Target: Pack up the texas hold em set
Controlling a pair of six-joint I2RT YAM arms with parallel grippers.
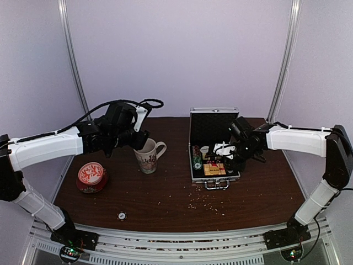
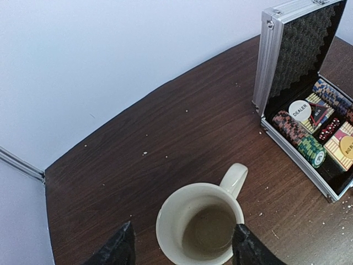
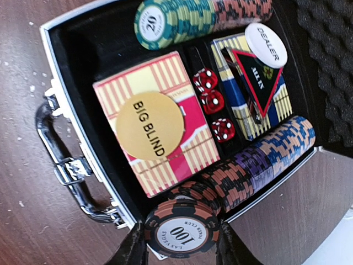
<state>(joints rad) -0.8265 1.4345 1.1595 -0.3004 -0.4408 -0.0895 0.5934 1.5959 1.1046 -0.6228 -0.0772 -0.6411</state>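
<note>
Dark wood-grain counter (image 1: 165, 193), pale crumbs (image 1: 205, 205) scattered toward the near edge, plain lilac walls (image 1: 182, 55) all round. Right of centre, silver briefcase (image 1: 212, 130) lying open, lid upright, handle toward the arms; inside, rows of chips (image 3: 182, 19), red dice (image 3: 212, 102), white dealer button (image 3: 266, 44), red-and-yellow card box (image 3: 185, 163) under a yellow Big Blind disc (image 3: 150, 126). Right fingers (image 3: 135, 251) clenched on a brown 100 chip (image 3: 182, 229) just over the case's handle-side rim. Left fingers (image 2: 118, 249) released, spread wide either side of a white mug (image 2: 204, 232) below. Red round tin (image 1: 91, 175) far left.
</note>
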